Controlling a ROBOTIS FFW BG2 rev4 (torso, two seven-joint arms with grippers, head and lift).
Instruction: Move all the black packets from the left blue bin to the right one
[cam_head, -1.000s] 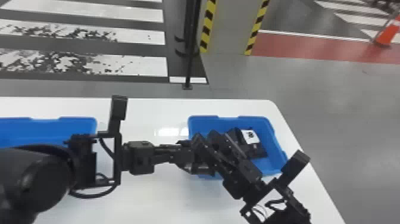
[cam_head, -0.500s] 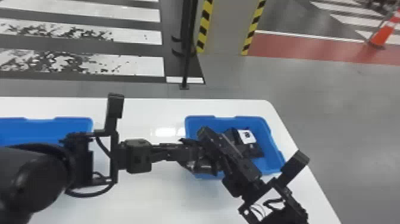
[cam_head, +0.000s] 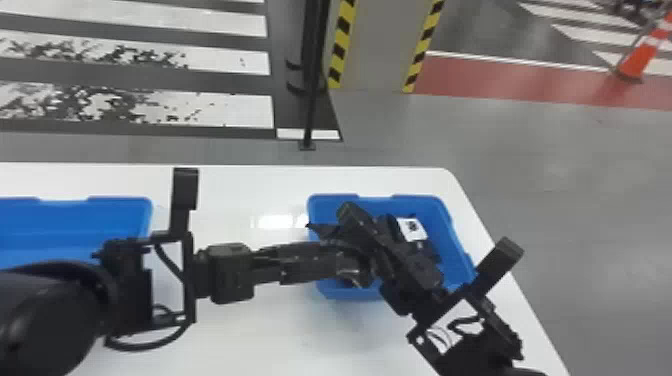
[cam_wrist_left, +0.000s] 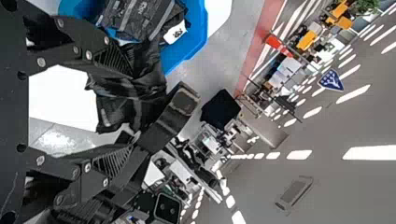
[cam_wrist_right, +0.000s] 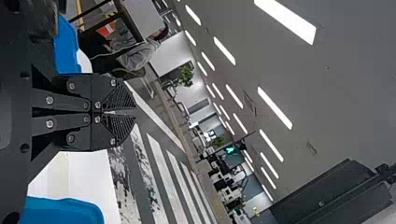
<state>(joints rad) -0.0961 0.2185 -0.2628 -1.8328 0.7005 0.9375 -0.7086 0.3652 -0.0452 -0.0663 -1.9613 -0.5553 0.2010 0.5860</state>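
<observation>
Blk packet (cam_wrist_left: 122, 108), L wrist view, R end effector (cam_head: 351, 214) closed, R wrist

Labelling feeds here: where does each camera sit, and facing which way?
Head view: on the head, facing forward and down at table and bins; both arms show.
Left wrist view: on that wrist, facing past the left gripper toward the right bin.
Right wrist view: on that wrist, facing past the right gripper toward striped floor and ceiling.
Head and left wrist views share the right bin.
</observation>
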